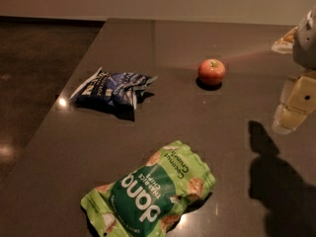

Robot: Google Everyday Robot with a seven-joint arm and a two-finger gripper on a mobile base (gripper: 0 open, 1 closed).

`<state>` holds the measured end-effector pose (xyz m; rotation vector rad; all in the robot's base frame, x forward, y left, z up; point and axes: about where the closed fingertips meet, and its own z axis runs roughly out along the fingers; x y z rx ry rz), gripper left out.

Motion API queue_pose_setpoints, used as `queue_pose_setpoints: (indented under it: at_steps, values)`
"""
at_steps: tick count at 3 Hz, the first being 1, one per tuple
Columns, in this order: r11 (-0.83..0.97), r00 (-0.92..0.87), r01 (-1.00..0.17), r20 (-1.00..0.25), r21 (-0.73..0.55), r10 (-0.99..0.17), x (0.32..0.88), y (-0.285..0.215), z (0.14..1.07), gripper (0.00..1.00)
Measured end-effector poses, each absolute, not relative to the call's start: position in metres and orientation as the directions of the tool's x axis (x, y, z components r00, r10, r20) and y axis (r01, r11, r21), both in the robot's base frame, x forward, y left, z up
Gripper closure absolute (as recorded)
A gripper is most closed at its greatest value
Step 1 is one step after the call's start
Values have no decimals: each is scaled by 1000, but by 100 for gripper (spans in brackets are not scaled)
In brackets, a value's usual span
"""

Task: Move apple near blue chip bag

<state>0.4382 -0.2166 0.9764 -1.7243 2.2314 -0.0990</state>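
apple: small, round, red-orange; sits on the dark counter, well apart from the crumpled dark blue foil chip bag to its left.
pincer: at the right edge, clear of the apple; released.
risk: an off-centre approach likely rolls the apple away.

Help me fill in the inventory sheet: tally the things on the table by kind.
Chip bags: 2 (blue chip bag, green bag)
Fruit: 1 (apple)
Unclear: 0
Total: 3
The pincer hangs over the table's right side, touching none of them.
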Motion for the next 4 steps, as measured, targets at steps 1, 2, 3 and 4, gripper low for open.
queue_pose_setpoints:
  at_steps: [1, 2, 3, 4]
  values:
    - [270, -221, -930, -208, -248, -953, 439, -216, 977, 0]
    - [265, -208, -932, -236, -245, -949, 461, -212, 975, 0]
    - [327, -253, -915, -293, -238, -922, 491, -211, 966, 0]
    - [413, -315, -879, -360, -238, -878, 528, -211, 953, 0]
